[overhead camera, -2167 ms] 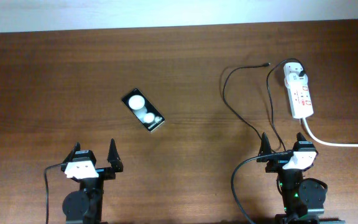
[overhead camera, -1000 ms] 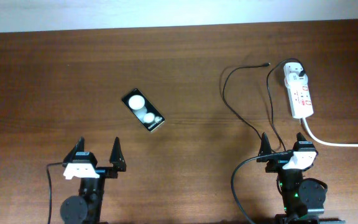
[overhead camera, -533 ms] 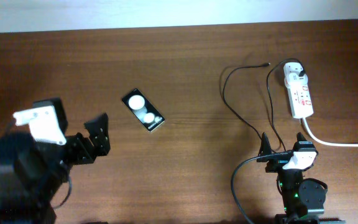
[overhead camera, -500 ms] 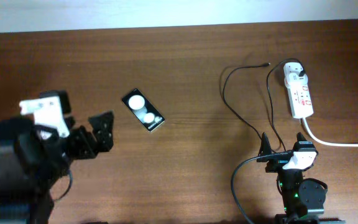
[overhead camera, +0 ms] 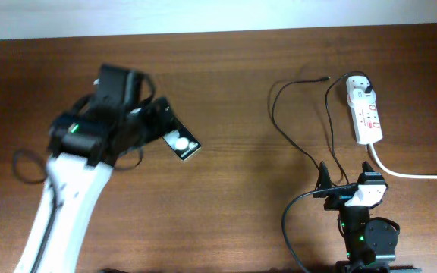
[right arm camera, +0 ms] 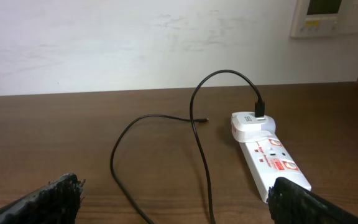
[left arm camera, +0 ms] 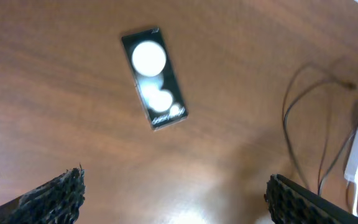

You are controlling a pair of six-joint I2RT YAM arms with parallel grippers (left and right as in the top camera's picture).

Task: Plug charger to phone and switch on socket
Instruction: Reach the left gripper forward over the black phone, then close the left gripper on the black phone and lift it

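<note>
The phone (left arm camera: 154, 78) lies flat and slanted on the tabletop (overhead camera: 234, 61), left of centre, with nothing plugged into it. The left jaws hang above it, spread wide and empty. Well to the right, the charger (overhead camera: 272, 112) loops loose, its white plug seated in the far end of the socket (overhead camera: 367, 121). The right jaws sit spread apart and empty near the tabletop's front edge.

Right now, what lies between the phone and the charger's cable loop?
Nothing. In the overhead view only bare table separates the phone from the charger cable; the left wrist view agrees.
</note>
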